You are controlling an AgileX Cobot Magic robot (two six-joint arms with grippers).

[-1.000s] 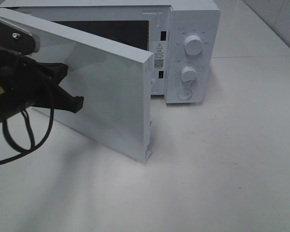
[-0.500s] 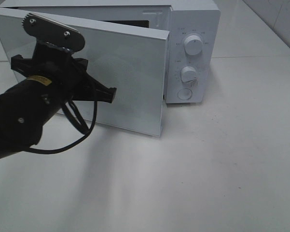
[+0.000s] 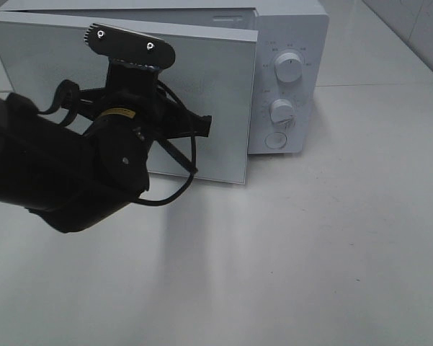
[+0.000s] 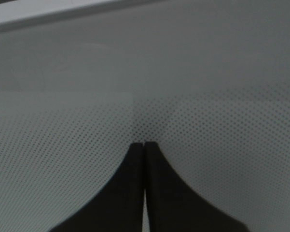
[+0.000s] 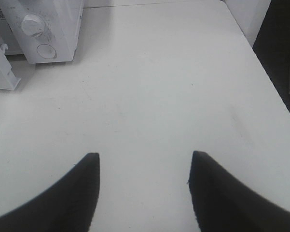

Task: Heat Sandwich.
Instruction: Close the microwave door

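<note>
A: What is seen, from the largest thing down?

B: A white table (image 3: 346,252) is occupied at its far side by a white microwave (image 3: 288,29). Its door (image 3: 216,86) is swung nearly shut, with a narrow gap left at the latch side.

A: And the grippers?

B: The left gripper (image 4: 144,145) is clenched on nothing, its tips held at the door's dotted pane. The right gripper (image 5: 145,154) is spread wide above the table, with nothing grasped. Two knobs (image 3: 288,67) are set on the panel.

A: The sandwich?

B: It is shown in no view, so its place cannot be told.
</note>
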